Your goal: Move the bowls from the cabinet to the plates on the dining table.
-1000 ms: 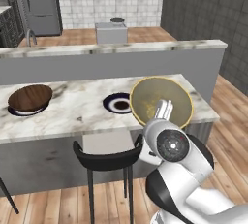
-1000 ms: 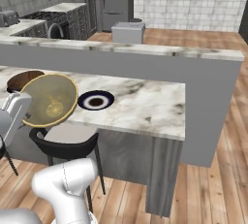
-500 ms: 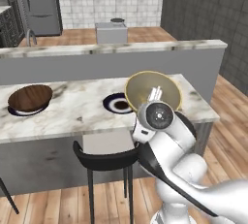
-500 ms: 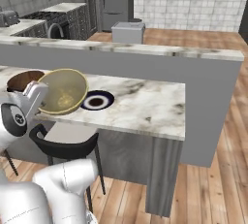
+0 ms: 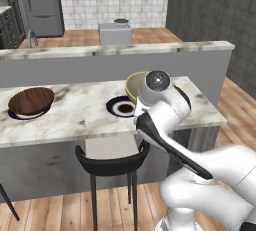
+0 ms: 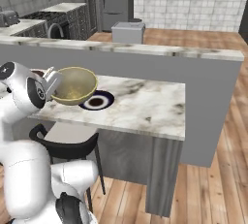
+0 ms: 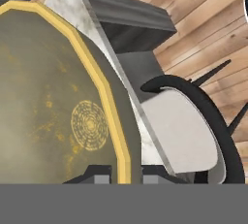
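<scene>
Here the glossy tan-yellow round bowl (image 6: 73,85), empty, hangs above the navy-rimmed round plate (image 6: 98,101) on the marble desk (image 6: 145,106); the pincer (image 7: 118,173) is clamped narrow on its rim.

Tan bowl (image 6: 74,85) hangs just above one plate (image 6: 98,101); brown bowl (image 5: 31,100) rests on the dining table (image 5: 75,120).

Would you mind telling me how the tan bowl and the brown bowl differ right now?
The tan bowl is held in the air beside the near plate by the gripper, jaws shut on its rim; the brown bowl already rests on the far plate. The tan bowl is glossy olive-yellow and deep; the brown bowl is dark, wood-look and shallower. Both are round, open side up, and over the dining table.
</scene>
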Robot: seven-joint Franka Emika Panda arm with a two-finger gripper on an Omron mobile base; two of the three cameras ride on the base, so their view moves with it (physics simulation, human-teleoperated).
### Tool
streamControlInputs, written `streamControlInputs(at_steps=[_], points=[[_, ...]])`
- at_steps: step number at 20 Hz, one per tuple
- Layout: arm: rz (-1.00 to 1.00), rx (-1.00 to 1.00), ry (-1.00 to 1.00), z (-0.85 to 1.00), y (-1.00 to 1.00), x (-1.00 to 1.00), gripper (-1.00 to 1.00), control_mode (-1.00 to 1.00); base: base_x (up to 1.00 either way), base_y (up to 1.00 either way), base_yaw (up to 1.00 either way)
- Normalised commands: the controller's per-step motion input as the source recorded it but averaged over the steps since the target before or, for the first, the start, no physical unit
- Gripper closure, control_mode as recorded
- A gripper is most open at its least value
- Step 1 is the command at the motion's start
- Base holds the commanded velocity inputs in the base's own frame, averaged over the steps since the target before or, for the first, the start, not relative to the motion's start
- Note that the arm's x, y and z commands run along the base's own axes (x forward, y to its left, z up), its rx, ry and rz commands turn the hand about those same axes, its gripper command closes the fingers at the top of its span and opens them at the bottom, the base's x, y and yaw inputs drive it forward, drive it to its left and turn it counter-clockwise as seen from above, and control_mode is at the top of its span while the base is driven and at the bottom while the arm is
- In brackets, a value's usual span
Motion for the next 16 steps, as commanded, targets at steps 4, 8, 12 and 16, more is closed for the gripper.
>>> streamControlInputs(at_steps=[4, 8, 12, 16], points=[[0.07, 0.02, 0.22, -0.02, 0.0, 0.51, 1.0, -1.0, 0.0, 0.0, 0.0], [0.06, 0.0, 0.19, -0.06, 0.0, 0.46, 1.0, -1.0, 0.0, 0.0, 0.0], [0.05, -0.01, 0.13, -0.14, 0.0, 0.36, 1.0, -1.0, 0.0, 0.0, 0.0], [0.04, -0.1, 0.04, -0.32, 0.0, 0.24, 1.0, -1.0, 0.0, 0.0, 0.0]])
